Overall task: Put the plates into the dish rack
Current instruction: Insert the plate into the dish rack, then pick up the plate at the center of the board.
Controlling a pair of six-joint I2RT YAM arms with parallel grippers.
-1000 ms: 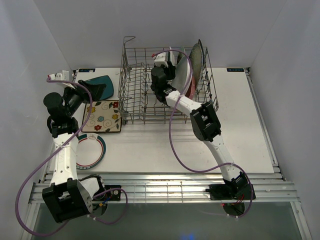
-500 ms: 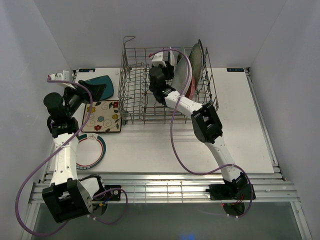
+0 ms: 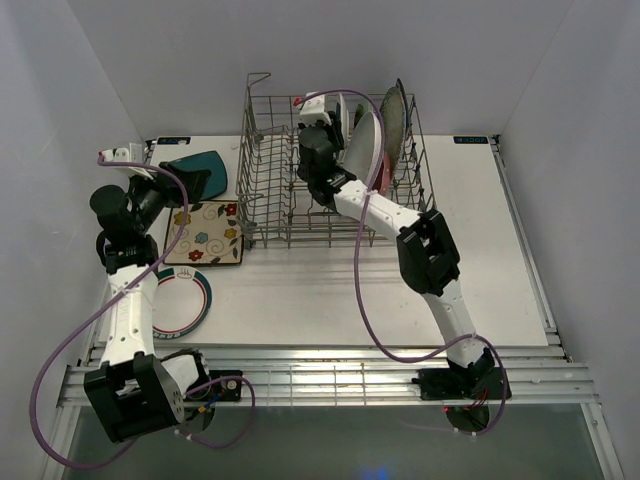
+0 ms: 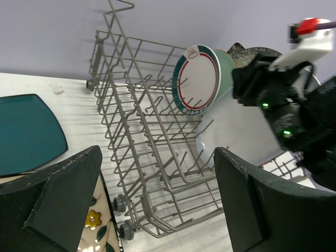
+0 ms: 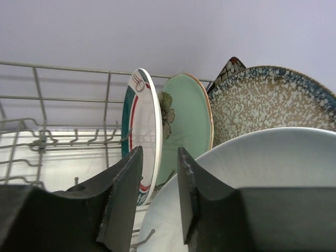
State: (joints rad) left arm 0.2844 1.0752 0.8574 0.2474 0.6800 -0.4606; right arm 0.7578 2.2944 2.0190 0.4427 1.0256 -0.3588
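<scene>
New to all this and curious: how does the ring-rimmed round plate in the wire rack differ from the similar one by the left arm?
The racked plate stands on edge between the tines of the dish rack; the table plate lies flat on the table. The racked plate sits beside a mint green plate; the table plate is partly hidden under the left arm. Both are round and white with teal and red rim rings.

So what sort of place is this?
Probably a robot test cell, not a kitchen: a white table boxed by plain walls, left arm and right arm bolted at its near edge, and a dish rack, no sink in view.
</scene>
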